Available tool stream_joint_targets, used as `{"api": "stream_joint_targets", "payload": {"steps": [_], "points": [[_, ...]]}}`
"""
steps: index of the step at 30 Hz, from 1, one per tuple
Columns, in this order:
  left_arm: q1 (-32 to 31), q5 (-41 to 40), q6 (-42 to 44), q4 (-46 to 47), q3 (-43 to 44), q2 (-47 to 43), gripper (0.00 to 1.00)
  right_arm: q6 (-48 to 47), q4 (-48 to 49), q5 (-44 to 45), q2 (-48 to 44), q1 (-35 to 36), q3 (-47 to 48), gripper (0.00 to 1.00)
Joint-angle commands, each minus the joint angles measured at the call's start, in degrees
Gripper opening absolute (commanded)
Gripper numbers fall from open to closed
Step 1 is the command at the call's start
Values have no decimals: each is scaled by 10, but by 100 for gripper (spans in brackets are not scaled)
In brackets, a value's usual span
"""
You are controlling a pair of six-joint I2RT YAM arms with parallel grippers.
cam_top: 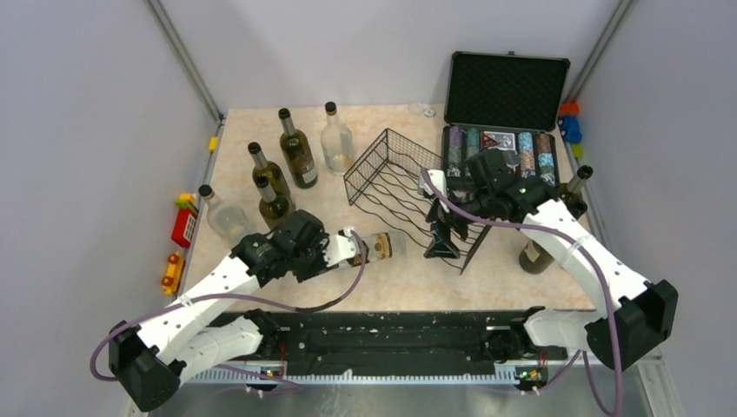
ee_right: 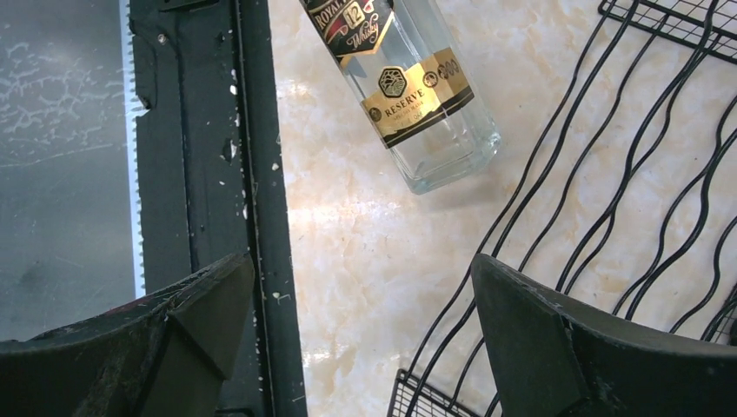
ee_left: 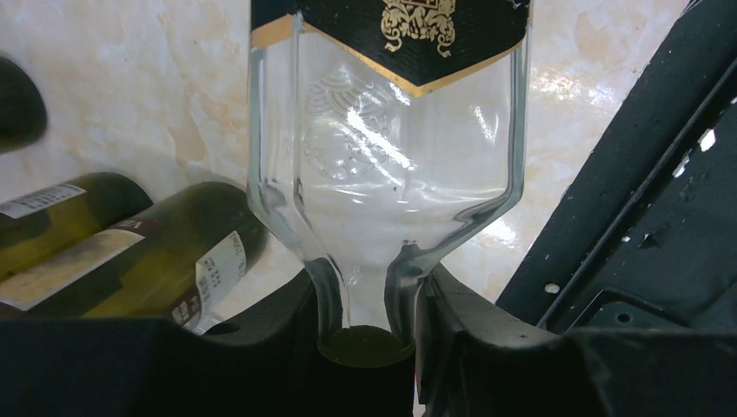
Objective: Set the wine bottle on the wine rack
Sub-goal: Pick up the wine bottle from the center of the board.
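Clamping the neck of the clear bottle (cam_top: 383, 246), the left gripper (cam_top: 355, 247) held it on its side near the front edge of the table (cam_top: 408, 282), base pointing at the rack (cam_top: 391, 178). The bottle was not on the rack. From above, base and wire looked almost in contact. The right wrist view showed a strip of bare table between them, and it alone made the gold label readable: "RESERVE", with "12" on the black label above. No view settled whether the bottle rested on the table or hung just over it.

The left wrist view gave what the others hid: both fingers (ee_left: 287, 339) pressed against the narrow neck, the shoulder widening away from them, and three green bottles (ee_left: 156, 261) off to one side.

The right gripper (cam_top: 445, 233) hung over the rack's near end, jaws spread wide with only table and wire between them. Only the top view took in the open case (cam_top: 507, 91) behind the rack and a dark bottle (cam_top: 534, 257) beside the right arm.
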Motion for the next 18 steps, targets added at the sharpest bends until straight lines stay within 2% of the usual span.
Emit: {"api": "stream_joint_targets", "payload": {"steps": [1,11,18], "points": [[5,28,-67,133,-10,-25,0,-10,3,-2,-20,-7,16,99],[10,16,-148,215,-72,-42,0,-3,28,-4,-40,-12,-17,99],[32,52,-172,226,-87,-47,0,-2,40,0,-55,-13,-35,99]]}}
